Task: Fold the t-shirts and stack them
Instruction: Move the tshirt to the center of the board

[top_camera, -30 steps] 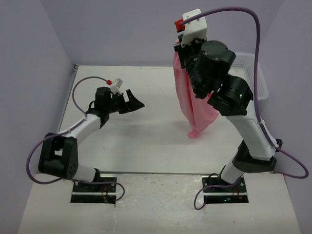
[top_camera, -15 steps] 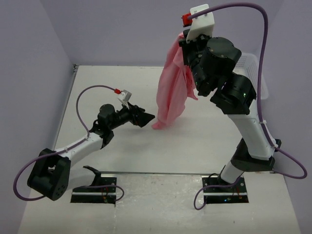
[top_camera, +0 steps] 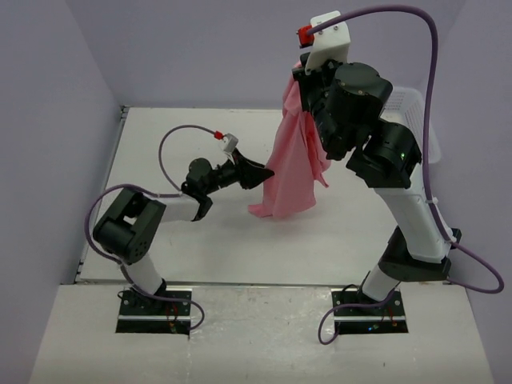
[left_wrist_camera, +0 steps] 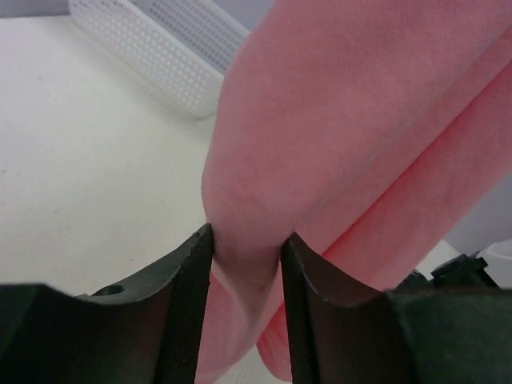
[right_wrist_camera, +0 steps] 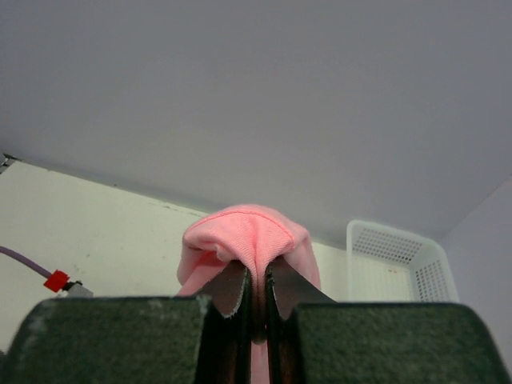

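t-shirt: the salmon-pink t-shirt [top_camera: 294, 164] hangs in the air as one long bunched drape. In the top view it is on the left of the white mesh basket [left_wrist_camera: 148, 50], with the right arm between the two.
long axis: it runs top to bottom, from the pinched top fold down to a loose lower end low over the table. You cannot tell whether that end touches the table.
top hold: your right gripper [right_wrist_camera: 258, 290] is clamped on the topmost fold. Its fingers are almost together, and pink cloth bulges over them. It sits higher than the basket and on the basket's left.
lower hold: your left gripper [left_wrist_camera: 245, 258] is at the lower part of the drape, reaching in from the side away from the basket. Its jaws stand at middling width with a thick fold between them that touches both inner faces. You cannot tell whether that fold is clamped firmly yet.
the relation that counts: the cloth lies straight ahead of the left gripper and is already between its jaws. The basket is beyond the cloth, on its far side.
nearer arm: the left is the one at the free lower part, while the right has only the top.
next move, as a judgement: you need a firm left grip before the two grippers draw apart to spread the shirt flat, or the thin fabric may slip out.
writing: no brand, label or print shows on the shirt, the basket or the arms. The only marking is a red plug on each cable.
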